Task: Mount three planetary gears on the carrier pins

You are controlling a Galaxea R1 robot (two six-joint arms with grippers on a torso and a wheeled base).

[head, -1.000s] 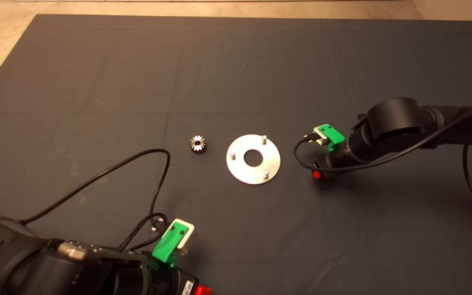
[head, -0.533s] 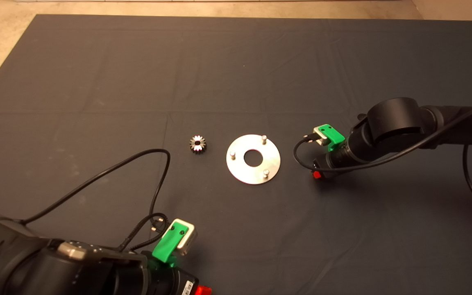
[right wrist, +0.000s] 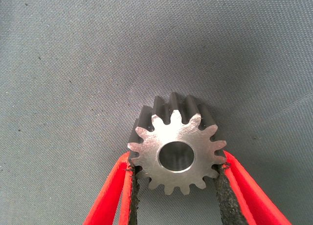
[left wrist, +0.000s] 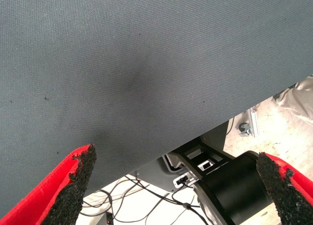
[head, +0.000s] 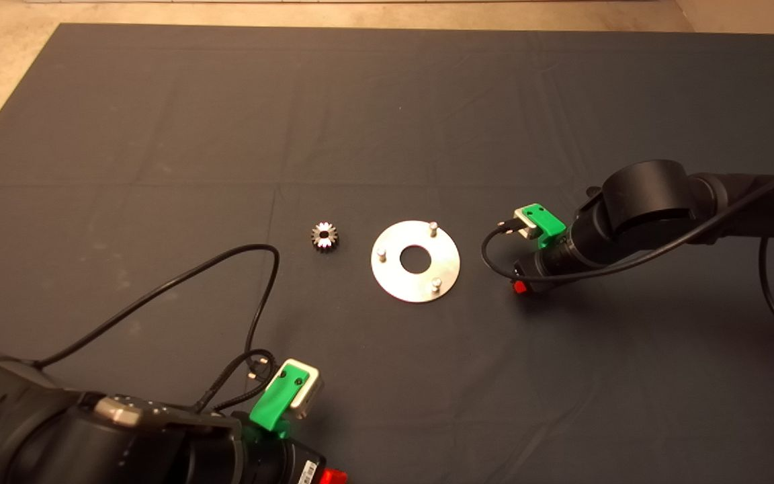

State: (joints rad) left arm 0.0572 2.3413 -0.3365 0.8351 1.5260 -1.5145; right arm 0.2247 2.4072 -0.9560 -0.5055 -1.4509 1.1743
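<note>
With a gear (right wrist: 176, 149) pinched across its teeth between the black pads (right wrist: 222, 186) of the right gripper (head: 520, 286), held low over the mat (head: 387, 101) just to the right of the carrier disc (head: 415, 261). Lying flat on the mat close to the disc's left side, a second gear (head: 324, 236); no third one in view. Standing bare on the disc, all three carrier pins (head: 433, 228), so nothing installed yet. Parked at the lower left edge, the left gripper (left wrist: 178, 186), spread wide and holding nothing. Likely dense and rigid for so small a part, smooth steel and prone to slipping or twisting if squeezed on tooth tips alone. Best taken across opposite flanks, bore left clear and kept level for the pin.
</note>
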